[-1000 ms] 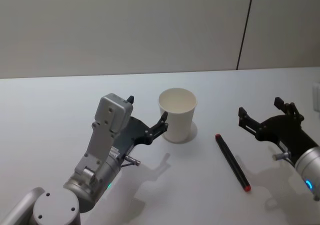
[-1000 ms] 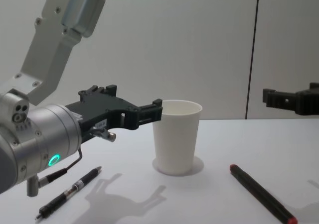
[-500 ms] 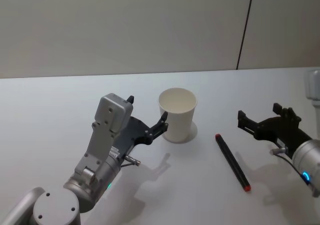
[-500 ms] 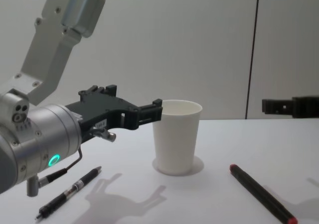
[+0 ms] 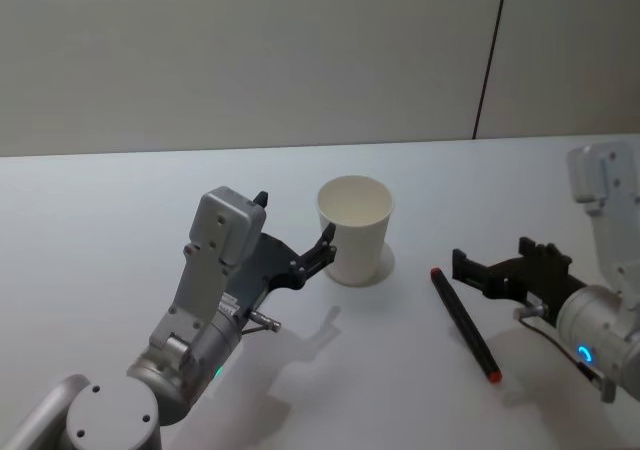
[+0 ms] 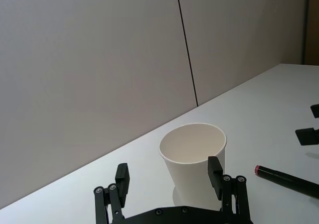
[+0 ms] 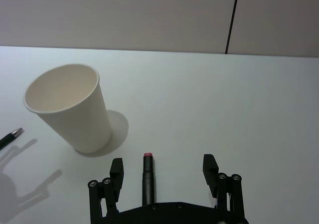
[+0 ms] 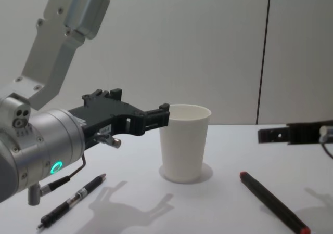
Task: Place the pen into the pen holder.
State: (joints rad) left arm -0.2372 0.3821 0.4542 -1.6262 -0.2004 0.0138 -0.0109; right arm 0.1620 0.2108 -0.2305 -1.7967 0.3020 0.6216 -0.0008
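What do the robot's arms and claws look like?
The left arm and right arm are silver cylinders with a glowing light and a pale boxy module. The left claw and right claw are black, two-fingered, with screws. A thin cable loops under the left wrist.

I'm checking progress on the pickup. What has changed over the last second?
The right gripper, open, moved lower and leftward toward the red-tipped pen, now hanging over its far end without holding it. The left gripper stayed open beside the pen holder; holder, that pen and the black pen have not moved.
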